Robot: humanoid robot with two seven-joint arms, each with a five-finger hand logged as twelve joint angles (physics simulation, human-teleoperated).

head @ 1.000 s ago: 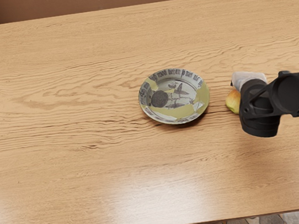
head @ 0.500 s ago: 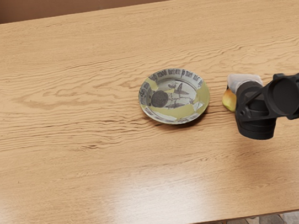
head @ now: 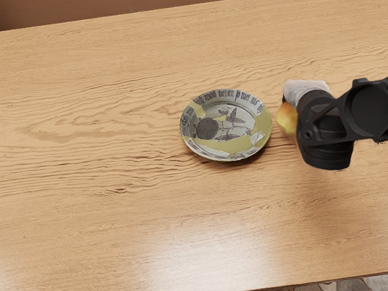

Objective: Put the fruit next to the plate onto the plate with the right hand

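Yellow-orange fruit [head: 285, 117], grey-and-yellow patterned plate [head: 195, 144], light wood-grain table [head: 118, 221]

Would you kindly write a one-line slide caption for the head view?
Right hand holds the yellow fruit just right of the patterned plate on the wooden table.

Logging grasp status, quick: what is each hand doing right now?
Left hand: not in view.
Right hand: closed on the small yellow-orange fruit, just right of the patterned ceramic plate.

1 plate [head: 243, 102], 1 fruit [head: 285, 117], 1 table [head: 79, 205].
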